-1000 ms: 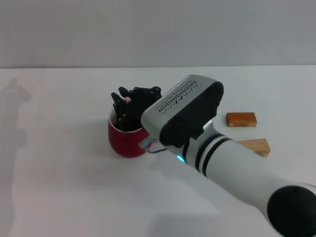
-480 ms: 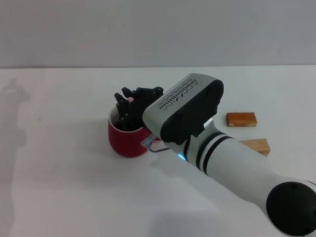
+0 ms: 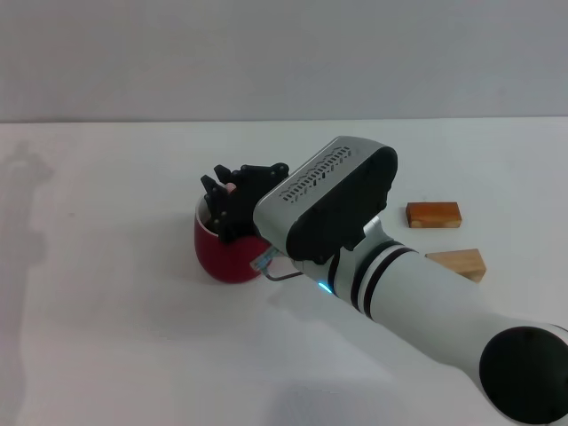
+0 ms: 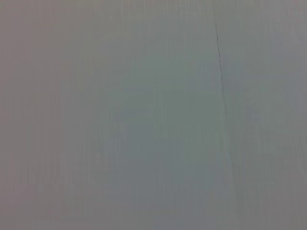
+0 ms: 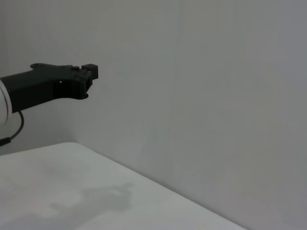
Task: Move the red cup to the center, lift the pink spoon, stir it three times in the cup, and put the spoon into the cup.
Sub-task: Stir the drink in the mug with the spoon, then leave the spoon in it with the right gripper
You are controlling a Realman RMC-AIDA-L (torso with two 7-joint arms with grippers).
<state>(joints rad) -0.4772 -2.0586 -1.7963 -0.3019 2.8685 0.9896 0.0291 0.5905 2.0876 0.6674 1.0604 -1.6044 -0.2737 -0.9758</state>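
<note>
1. My right gripper (image 3: 232,197) covers most of the red cup's (image 3: 222,253) mouth.
2. Only a pale speck of the pink spoon (image 3: 230,187) shows between my fingers.
3. My forearm hides the cup's handle.

**Plain white worktop against a bare grey wall**

A white worktop (image 3: 106,337) fills the lower part of the head view, matte and evenly lit, with soft grey shadows on its left side. Behind it rises a flat pale grey wall (image 3: 266,53), meeting the worktop along a straight horizontal line. The right wrist view shows the same wall and a corner of the worktop carrying a faint shadow. The left wrist view shows only a grey surface with 1 thin dark line (image 4: 223,105).
</note>
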